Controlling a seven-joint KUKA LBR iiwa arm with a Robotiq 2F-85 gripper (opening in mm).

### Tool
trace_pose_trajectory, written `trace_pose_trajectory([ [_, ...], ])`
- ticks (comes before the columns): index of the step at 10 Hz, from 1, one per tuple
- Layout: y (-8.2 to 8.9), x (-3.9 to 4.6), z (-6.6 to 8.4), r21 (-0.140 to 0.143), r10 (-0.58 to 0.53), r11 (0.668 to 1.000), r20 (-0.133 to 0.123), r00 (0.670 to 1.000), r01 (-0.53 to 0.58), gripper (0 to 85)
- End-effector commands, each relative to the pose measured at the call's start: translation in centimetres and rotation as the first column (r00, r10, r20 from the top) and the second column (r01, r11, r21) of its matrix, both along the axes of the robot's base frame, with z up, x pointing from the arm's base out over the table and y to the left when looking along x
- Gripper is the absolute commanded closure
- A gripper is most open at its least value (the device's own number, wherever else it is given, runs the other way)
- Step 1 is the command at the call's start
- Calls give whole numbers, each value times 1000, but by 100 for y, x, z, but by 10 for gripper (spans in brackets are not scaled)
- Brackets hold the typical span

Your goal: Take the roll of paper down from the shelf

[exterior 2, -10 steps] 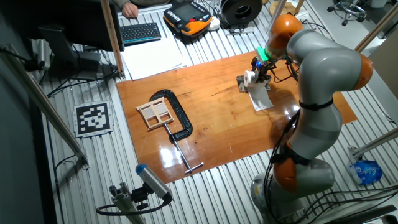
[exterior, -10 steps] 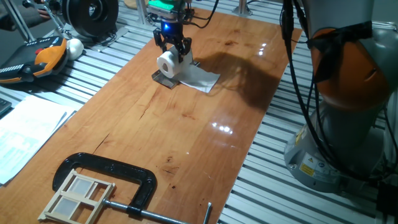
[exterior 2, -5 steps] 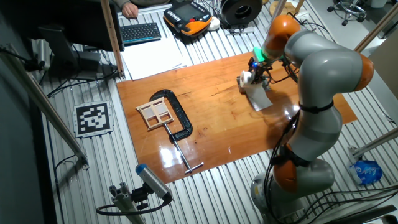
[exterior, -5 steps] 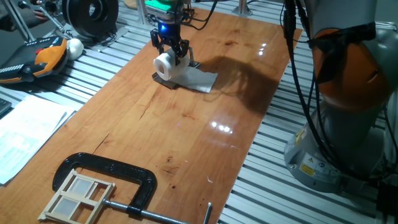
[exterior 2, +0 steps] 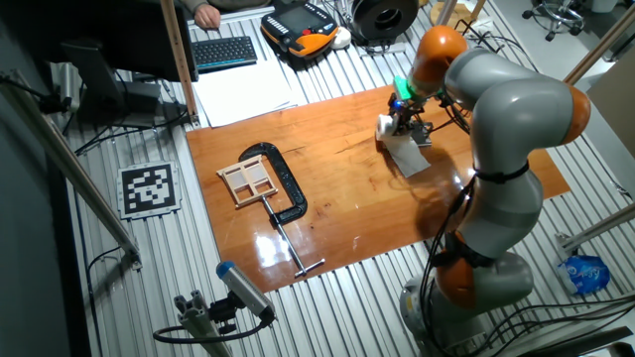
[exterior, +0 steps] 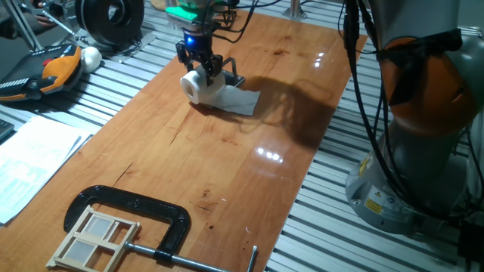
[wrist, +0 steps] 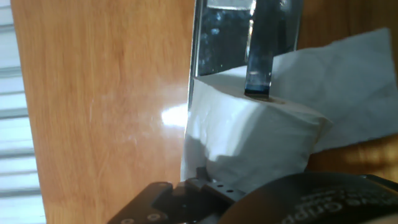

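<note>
The roll of paper (exterior: 191, 85) is a small white roll with a loose sheet (exterior: 240, 100) trailing to its right on the wood. My gripper (exterior: 200, 73) is shut on the roll from above. In the hand view one dark finger (wrist: 259, 59) presses on the roll (wrist: 249, 143). The shelf (exterior: 234, 78), a low dark plate with shiny metal edges, shows just right of the gripper. In the hand view the shelf (wrist: 224, 37) lies beyond the roll. The roll hangs past the shelf's left edge, low over the table. The other fixed view shows the gripper (exterior 2: 402, 117) and the roll (exterior 2: 385, 127).
A big black C-clamp (exterior: 144, 211) with a wooden frame (exterior: 94, 236) lies at the table's near left. White printed sheets (exterior: 34, 162), an orange-black pendant (exterior: 45, 72) and a small white ball (exterior: 91, 57) lie off the left edge. The robot's base (exterior: 423, 128) stands at right.
My gripper has carried the roll to the left, off the middle of the shelf. The trailing sheet has slid left with it. More of the shelf now shows.
</note>
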State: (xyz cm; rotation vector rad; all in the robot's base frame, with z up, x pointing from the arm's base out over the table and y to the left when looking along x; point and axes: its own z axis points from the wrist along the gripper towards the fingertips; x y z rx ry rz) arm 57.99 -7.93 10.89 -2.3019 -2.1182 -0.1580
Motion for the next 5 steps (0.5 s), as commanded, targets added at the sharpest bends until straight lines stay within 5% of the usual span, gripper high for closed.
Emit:
trace_pose_trajectory([
  [1,31,-6,11,-1,-6,1000,-2,1000,6,850],
  [5,74,-31,22,4,-32,999,13,999,32,850],
])
